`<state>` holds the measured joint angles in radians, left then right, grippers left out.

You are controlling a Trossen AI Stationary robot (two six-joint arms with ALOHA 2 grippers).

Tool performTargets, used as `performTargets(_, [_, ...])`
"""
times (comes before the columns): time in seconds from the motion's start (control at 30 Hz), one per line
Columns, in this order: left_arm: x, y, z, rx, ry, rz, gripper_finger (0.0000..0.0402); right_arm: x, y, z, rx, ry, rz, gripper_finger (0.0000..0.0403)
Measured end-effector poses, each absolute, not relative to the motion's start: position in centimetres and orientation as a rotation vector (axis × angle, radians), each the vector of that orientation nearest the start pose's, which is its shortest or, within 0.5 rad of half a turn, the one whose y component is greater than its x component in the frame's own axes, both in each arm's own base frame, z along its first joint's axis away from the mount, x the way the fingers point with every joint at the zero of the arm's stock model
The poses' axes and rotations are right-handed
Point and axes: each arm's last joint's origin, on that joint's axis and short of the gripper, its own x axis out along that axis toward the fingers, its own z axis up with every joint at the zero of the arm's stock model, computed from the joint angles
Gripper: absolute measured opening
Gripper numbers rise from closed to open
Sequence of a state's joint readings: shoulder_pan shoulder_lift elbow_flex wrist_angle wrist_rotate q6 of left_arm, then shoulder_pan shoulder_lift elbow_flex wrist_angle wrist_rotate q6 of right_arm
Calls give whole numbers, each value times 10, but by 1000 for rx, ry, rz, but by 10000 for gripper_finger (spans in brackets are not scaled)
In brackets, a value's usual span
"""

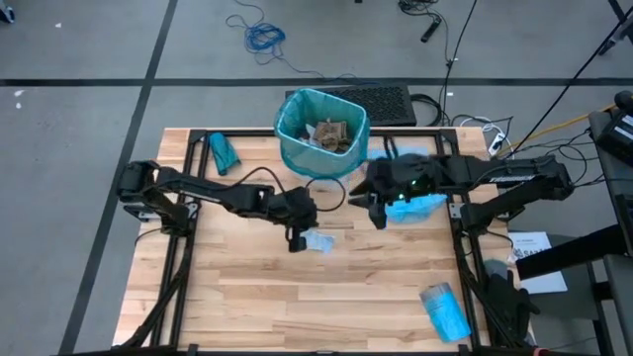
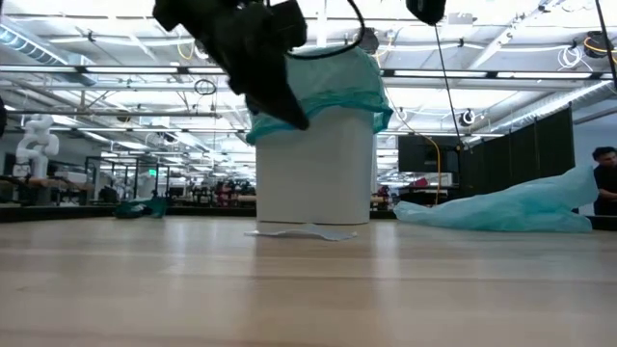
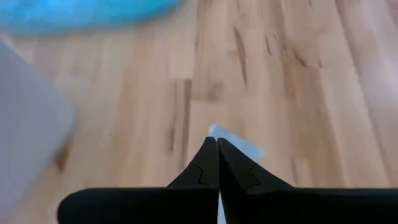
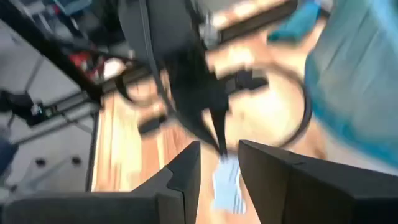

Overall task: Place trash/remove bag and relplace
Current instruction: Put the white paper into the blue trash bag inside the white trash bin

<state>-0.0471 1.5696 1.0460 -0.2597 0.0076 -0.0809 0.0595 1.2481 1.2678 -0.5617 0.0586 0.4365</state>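
Observation:
A white bin [image 2: 313, 169] lined with a teal bag [image 1: 297, 148] stands at the table's far middle, with brown paper wads [image 1: 329, 133] inside it. A pale blue scrap [image 1: 320, 242] lies flat on the table [image 1: 257, 297] in front of the bin. My left gripper [image 1: 297, 240] is shut and hangs above the scrap's left side, clear of it in the low view [image 2: 294, 118]. My right gripper [image 4: 219, 158] is open with nothing between its fingers. It is raised to the right of the bin, above a loose teal bag [image 1: 420, 208].
The loose teal bag [image 2: 501, 207] lies spread on the table right of the bin. One rolled bag [image 1: 223, 153] lies at the far left and another [image 1: 445, 311] at the near right. Black frame rails [image 1: 188, 198] run along both sides. Bare wood lies toward the near edge.

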Motion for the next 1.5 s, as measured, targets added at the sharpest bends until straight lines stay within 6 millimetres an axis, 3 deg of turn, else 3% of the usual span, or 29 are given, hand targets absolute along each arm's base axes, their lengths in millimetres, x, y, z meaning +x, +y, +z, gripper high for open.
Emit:
performTargets(0.17, [325, -19, 231, -123, 817, -117, 0, 279, 31, 343, 386, 659, -99, 102])
performTargets(0.37, [322, -22, 225, -183, 845, -173, 0, 295, 44, 291, 424, 777, -121, 102])
performTargets(0.63, [318, -26, 220, -209, 865, -256, 0, 293, 50, 237, 618, 679, -127, 102])
performTargets(1.03, [318, -28, 220, -241, 859, -356, 0, 283, 47, 211, 632, 705, -183, 102])
performTargets(1.33, [303, -21, 188, -318, 919, -305, 0, 295, 44, 186, 607, 750, -207, 103])
performTargets(1.5, [302, -15, 183, -344, 909, -279, 0, 307, 45, 175, 570, 710, -178, 103])
